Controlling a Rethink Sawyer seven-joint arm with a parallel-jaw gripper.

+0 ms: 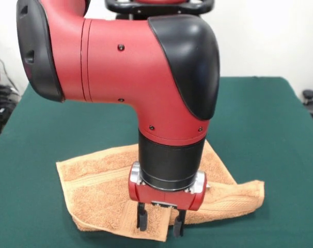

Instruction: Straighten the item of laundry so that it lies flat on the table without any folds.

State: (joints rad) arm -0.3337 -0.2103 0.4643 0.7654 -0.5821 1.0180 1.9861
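The orange-tan terry towel point(94, 188) lies on the green table point(260, 134) near its front edge, rumpled. Its right end point(244, 196) is folded over into a thick roll. A woven band stripe runs across its left part. The red and black arm comes down from above and hides the towel's middle. My gripper point(159, 222) points straight down over the towel's front part. Its two black fingers point(141, 217) stand apart with towel showing between them, tips at or just above the cloth. They hold nothing that I can see.
The arm's big red elbow point(146, 67) fills the upper middle of the view. Dark cables and gear point(1, 103) sit off the table's left edge. A black object point(310, 98) sits off its right edge. A white wall stands behind.
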